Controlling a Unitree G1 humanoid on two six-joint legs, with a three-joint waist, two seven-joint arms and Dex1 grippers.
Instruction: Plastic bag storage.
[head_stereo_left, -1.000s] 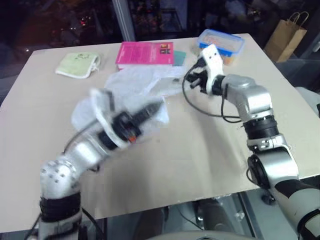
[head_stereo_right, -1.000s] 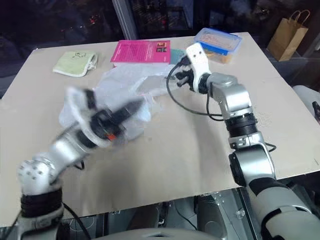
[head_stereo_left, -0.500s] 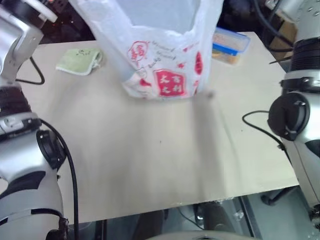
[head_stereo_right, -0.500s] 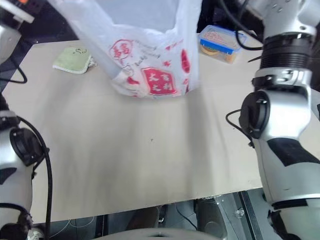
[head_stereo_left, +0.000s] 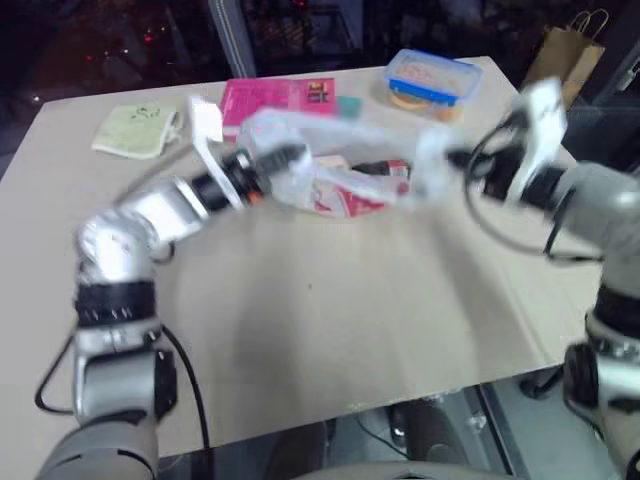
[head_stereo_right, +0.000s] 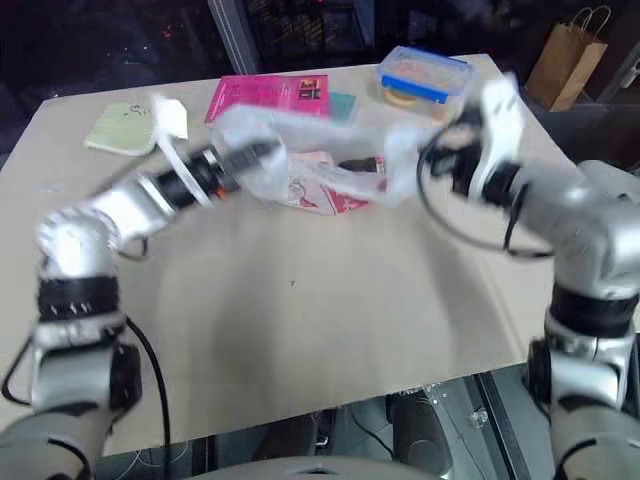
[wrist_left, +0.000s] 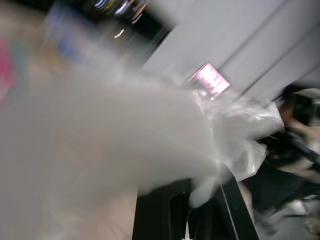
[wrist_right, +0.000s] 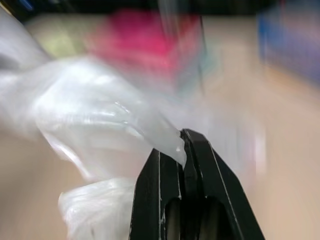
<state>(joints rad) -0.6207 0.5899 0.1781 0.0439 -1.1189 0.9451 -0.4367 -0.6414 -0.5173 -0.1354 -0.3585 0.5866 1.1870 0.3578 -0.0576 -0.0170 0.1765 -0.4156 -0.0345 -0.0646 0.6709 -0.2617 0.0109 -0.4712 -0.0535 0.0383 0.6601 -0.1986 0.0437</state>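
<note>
both arms have the plastic bag (head_stereo_left: 345, 185) stretched between them, left gripper (head_stereo_left: 290, 156) and right gripper (head_stereo_left: 455, 160) each pinched on an edge; laying it flat for folding looks next.

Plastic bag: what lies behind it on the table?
Behind the plastic bag lie a pink book and a blue-lidded box; a green cloth sits off to the side. The bag covers the book's near edge and whatever table lies beneath it.
</note>
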